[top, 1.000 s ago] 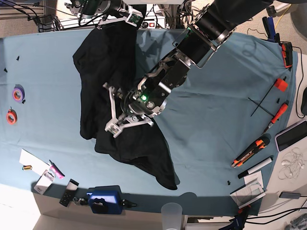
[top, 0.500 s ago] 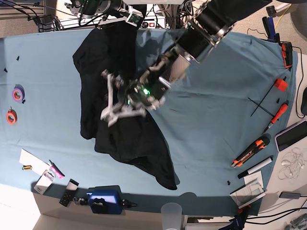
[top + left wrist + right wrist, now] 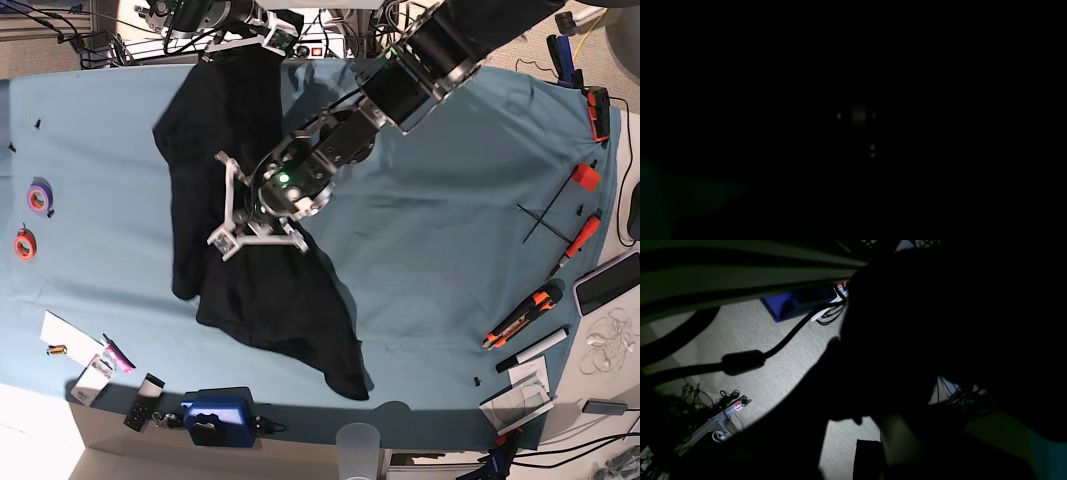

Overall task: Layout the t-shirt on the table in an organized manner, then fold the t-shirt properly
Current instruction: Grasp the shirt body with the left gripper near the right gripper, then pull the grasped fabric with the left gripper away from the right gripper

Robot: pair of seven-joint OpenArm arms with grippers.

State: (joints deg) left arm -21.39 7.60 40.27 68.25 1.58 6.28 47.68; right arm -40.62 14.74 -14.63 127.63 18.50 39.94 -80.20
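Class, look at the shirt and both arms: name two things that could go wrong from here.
The t-shirt lies bunched in a long strip, so folding now might lock creases in.

Its far end reaches the table's edge beside the right gripper, so a pull that way could drag it off.

From my feed, the T-shirt (image 3: 285, 300) looks like soft, matt black cloth, rumpled rather than smooth. The tabletop (image 3: 440, 260) wears matt cloth too (faint creases, I notice). I see glossy plastic on the purple tape roll (image 3: 39, 197), a smooth, glassy phone face (image 3: 609, 283), clear, shiny plastic in the cup (image 3: 358, 450), and rough, matt carpet (image 3: 786, 350) below.
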